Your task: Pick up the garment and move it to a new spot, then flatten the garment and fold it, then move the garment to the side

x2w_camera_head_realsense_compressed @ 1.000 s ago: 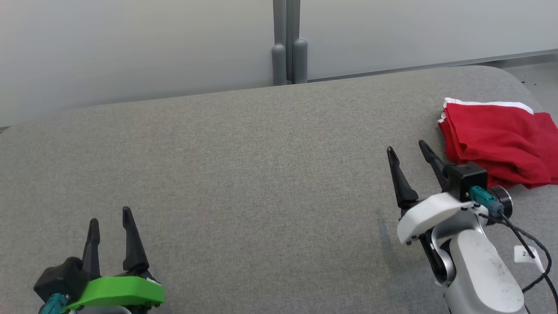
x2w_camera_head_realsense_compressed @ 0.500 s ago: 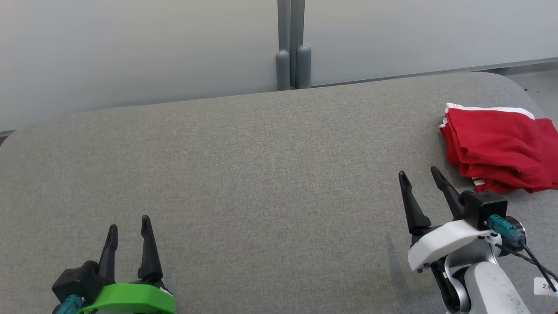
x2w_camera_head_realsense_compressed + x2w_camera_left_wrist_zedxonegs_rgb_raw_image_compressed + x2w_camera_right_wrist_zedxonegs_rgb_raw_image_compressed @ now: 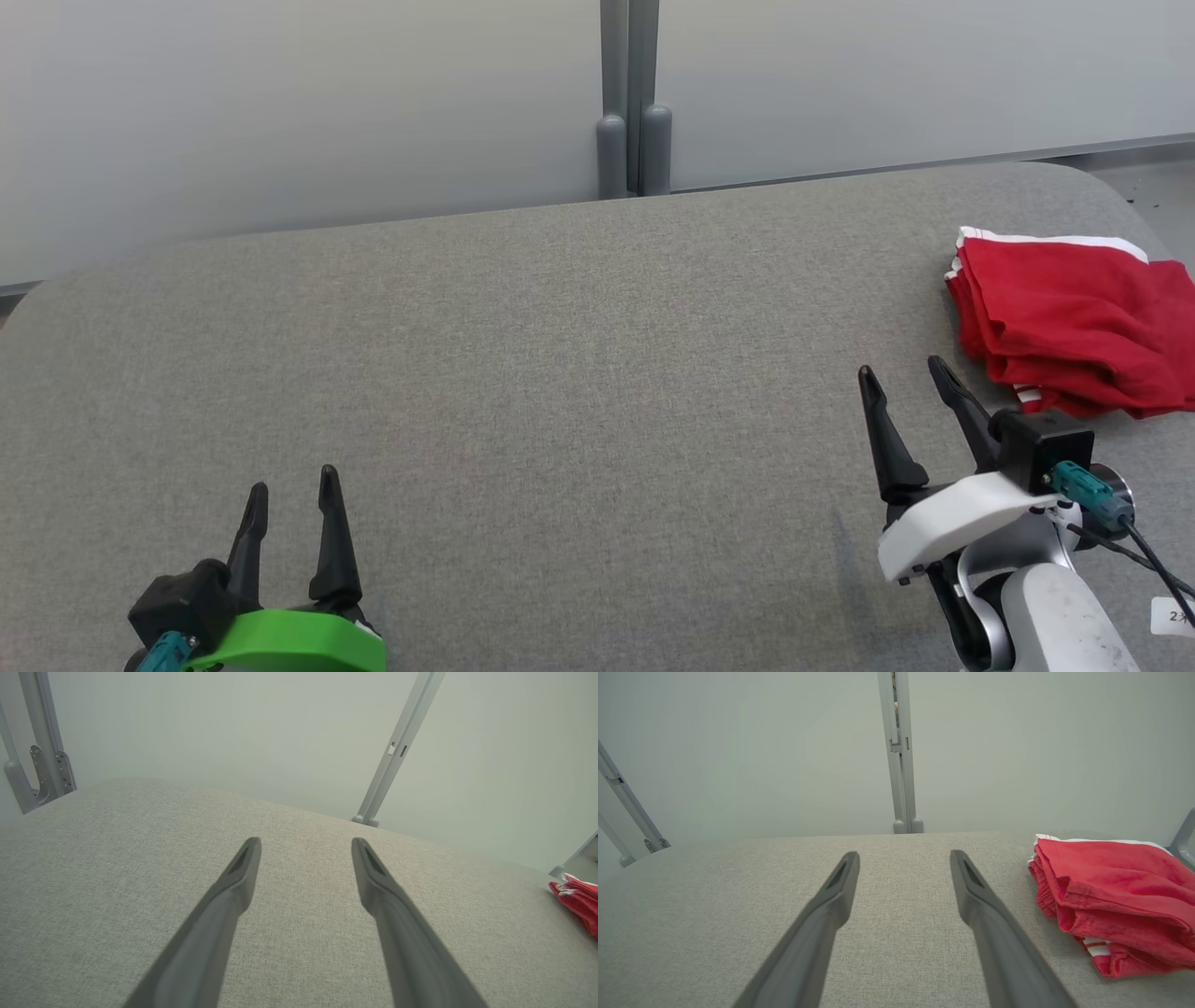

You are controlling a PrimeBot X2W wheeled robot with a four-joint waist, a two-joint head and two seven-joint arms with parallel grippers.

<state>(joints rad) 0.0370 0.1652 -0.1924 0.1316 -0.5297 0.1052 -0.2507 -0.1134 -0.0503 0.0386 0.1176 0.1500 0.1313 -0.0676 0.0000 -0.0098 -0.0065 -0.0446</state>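
Garment (image 3: 1074, 322), red with white trim along its far edge, lies folded into a thick bundle at the right end of our grey fabric-covered tabletop (image 3: 560, 373), near the rounded far-right corner. The head view cuts off its right side. Nothing grips it.

Our right pincer (image 3: 903, 370) is poised just beside the bundle's near-left corner, clear of the cloth. Its two dark fingers are spread wide, with bare grey fabric showing between them. In the right wrist view the bundle sits to the right of those fingers, its layers stacked, and a strip of white with a red stripe peeps out at its near edge.

Our left pincer (image 3: 293, 483) is at the near left of the tabletop, well apart from the garment. Its fingers are likewise parted and hold nothing, and its wrist view catches a bit of the red cloth at the far right edge. Neither pincer's fingertips touch the tabletop.

Beyond the tabletop stands a pale panelled wall, joined at the middle by a grey post (image 3: 628, 93).
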